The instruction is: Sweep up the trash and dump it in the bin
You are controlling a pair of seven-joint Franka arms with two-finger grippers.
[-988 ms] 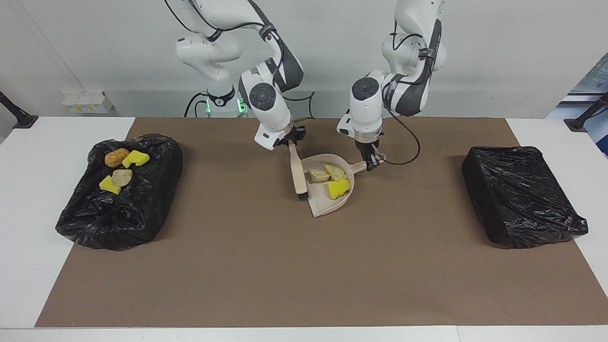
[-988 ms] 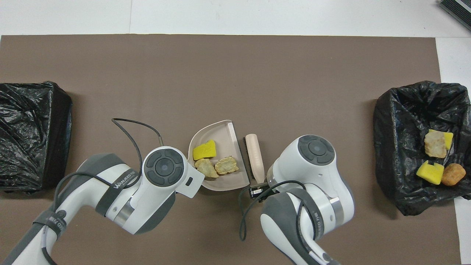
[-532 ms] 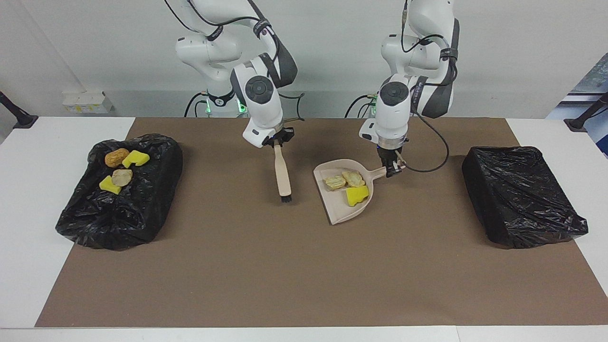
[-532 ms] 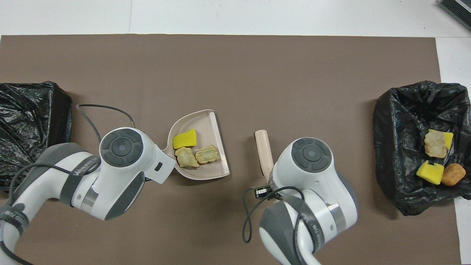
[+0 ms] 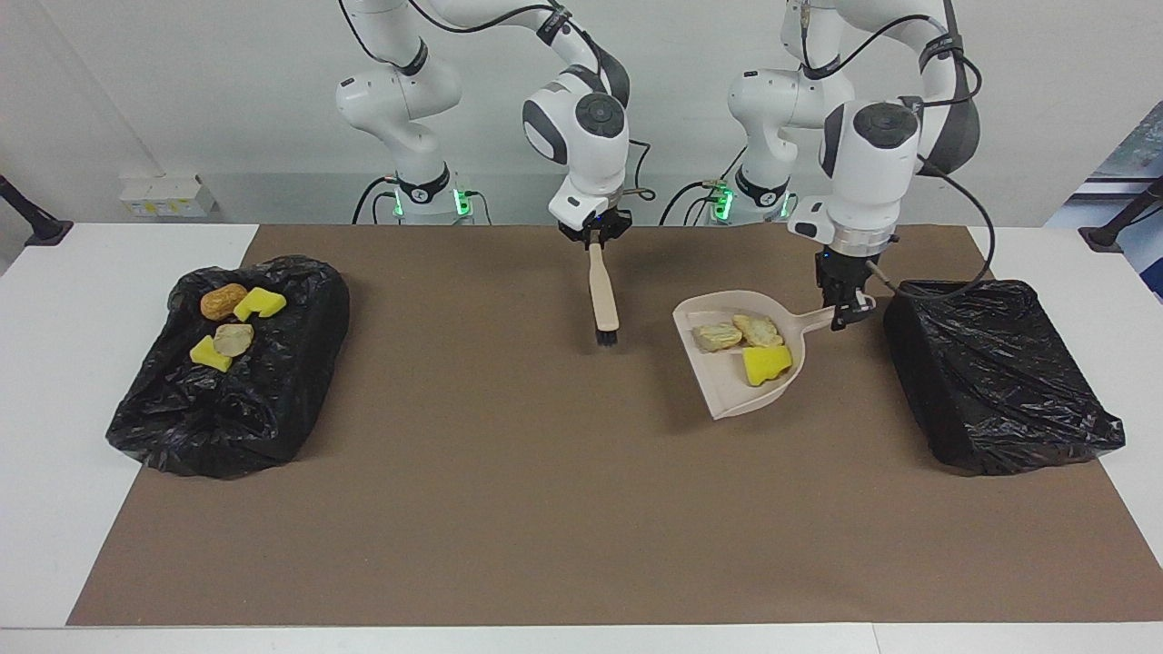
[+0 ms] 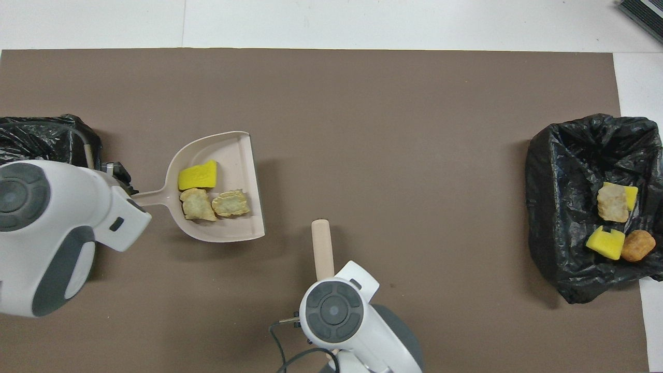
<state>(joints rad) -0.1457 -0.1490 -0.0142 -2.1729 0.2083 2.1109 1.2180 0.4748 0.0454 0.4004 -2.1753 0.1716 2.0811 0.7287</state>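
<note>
My left gripper (image 5: 845,313) is shut on the handle of a beige dustpan (image 5: 727,386), which hangs a little above the brown mat beside the black-bagged bin (image 5: 990,372) at the left arm's end. The trash in the dustpan (image 6: 235,155) is a yellow sponge piece (image 5: 766,363) and two tan bread-like lumps (image 5: 718,336). From my right gripper (image 5: 595,238), shut on its handle, a beige brush (image 5: 602,304) hangs bristles down over the mat's middle. In the overhead view the wrist hides that gripper and mostly the wooden back of the brush's head (image 6: 322,248) shows.
A second black-bagged bin (image 5: 273,409) stands at the right arm's end, with several sponge and bread scraps (image 6: 614,202) on it. The brown mat (image 5: 545,509) covers most of the white table.
The left gripper has carried the loaded dustpan from the mat's middle toward the bin at the left arm's end. The right gripper has drawn the brush back toward the robots.
</note>
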